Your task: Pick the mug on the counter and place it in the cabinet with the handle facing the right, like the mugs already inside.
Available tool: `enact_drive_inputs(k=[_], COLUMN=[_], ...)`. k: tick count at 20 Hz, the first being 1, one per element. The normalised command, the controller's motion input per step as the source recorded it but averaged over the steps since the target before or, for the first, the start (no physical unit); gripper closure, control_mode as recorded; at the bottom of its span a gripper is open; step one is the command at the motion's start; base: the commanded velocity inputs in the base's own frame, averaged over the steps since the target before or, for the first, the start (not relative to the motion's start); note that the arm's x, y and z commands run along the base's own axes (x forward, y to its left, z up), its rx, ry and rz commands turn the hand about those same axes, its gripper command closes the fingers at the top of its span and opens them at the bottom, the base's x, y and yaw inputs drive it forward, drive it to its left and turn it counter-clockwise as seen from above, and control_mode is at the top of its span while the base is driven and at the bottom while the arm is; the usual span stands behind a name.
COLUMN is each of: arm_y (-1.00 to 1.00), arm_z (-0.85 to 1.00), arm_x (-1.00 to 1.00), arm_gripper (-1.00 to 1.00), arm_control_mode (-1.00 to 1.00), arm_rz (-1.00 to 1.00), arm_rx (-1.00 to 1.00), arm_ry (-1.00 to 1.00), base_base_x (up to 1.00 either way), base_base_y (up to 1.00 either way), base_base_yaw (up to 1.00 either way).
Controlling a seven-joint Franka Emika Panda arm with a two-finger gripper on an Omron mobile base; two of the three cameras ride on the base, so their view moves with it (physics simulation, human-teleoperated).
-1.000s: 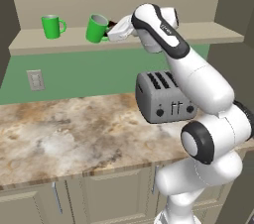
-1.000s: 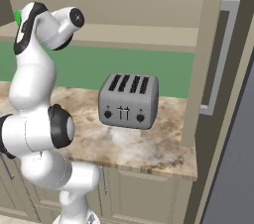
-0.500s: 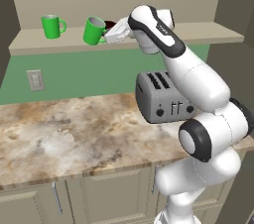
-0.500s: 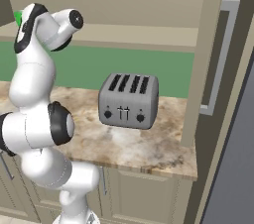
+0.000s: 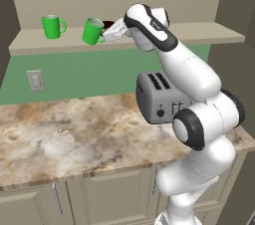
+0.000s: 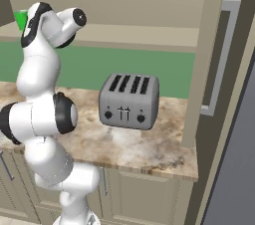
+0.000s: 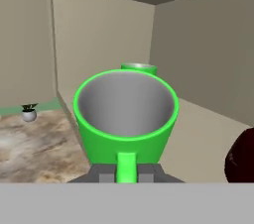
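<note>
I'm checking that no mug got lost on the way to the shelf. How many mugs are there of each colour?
Green mugs: 2, the mug held tilted by the tool at the cabinet, and another green mug standing on the shelf.
Dark red mugs: 1.
Total: 3.

Green-painted wall band [image 5: 94, 72] behind, with a pale light switch plate [image 5: 35, 80]. Beige lower cupboards [image 5: 114, 196] with slim bar handles below. Tall beige cupboard door [image 6: 219, 64] with a long grey handle at right.
</note>
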Motion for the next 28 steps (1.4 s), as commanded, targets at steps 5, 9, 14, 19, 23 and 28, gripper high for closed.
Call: enact_drive_inputs(k=[5,9,14,19,23,28], arm_y=[0.00,0.03,0.10,0.13,0.16,0.24], arm_z=[-0.01,0.00,0.00,0.00,0.00,0.00], arm_x=[0.50,0.46,0.37,0.37,0.35,0.28], arm_gripper=[1.00,1.00,1.00,1.00,1.00,-1.00], arm_control_mode=[-1.00,-1.00,-1.00,-1.00,-1.00,-1.00], arm_rz=[0.01,0.01,0.02,0.01,0.00,0.00], arm_rx=[0.00,0.00,-0.01,-0.02,-0.03,-0.03], arm_ry=[0.05,0.03,0.01,0.00,0.00,0.00], base_base_x=[0.00,0.00,0.00,0.00,0.00,0.00], base_base_y=[0.00,0.00,0.00,0.00,0.00,0.00], base_base_yaw=[0.00,0.00,0.00,0.00,0.00,0.00])
